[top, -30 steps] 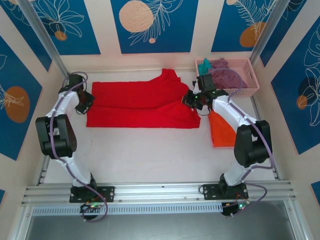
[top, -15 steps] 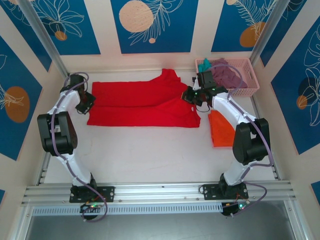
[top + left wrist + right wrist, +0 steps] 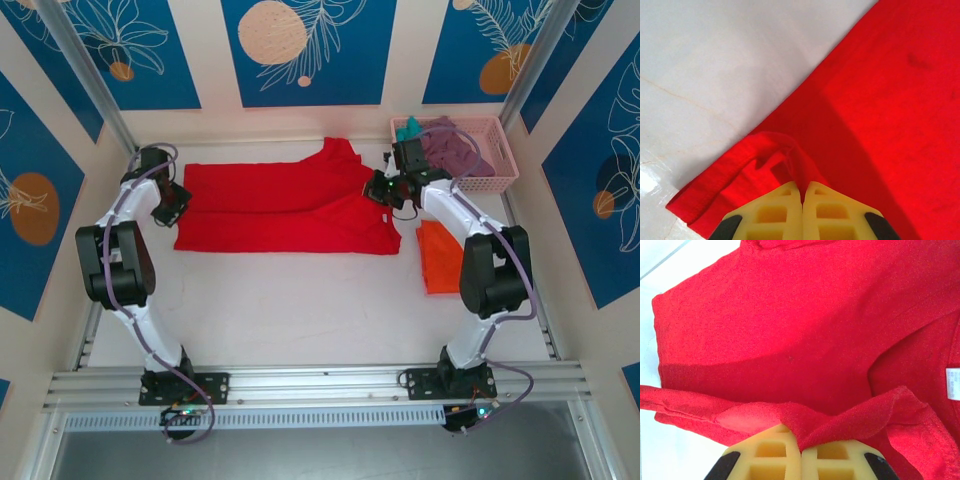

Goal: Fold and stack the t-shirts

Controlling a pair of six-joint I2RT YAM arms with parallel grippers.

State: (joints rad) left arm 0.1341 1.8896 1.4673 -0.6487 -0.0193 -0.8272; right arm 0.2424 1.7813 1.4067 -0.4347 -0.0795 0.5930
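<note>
At the far left of the table (image 3: 300, 310), the left gripper (image 3: 802, 189) is clenched on the red t-shirt (image 3: 285, 212), with a raised fold of its left edge pinched between the yellow fingertips. The shirt lies spread flat across the back of the table. At its right end, the right gripper (image 3: 801, 446) is clamped on a bunched ridge of the same cloth. The orange t-shirt (image 3: 440, 262) lies just right of it. The mauve t-shirt (image 3: 452, 150) and teal t-shirt (image 3: 408, 130) sit in the pink basket (image 3: 495, 170).

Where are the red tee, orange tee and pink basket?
red tee (image 3: 290, 225): top external view, middle of the spread body.
orange tee (image 3: 440, 262): top external view, centre of the cloth.
pink basket (image 3: 503, 158): top external view, right lattice wall.
</note>
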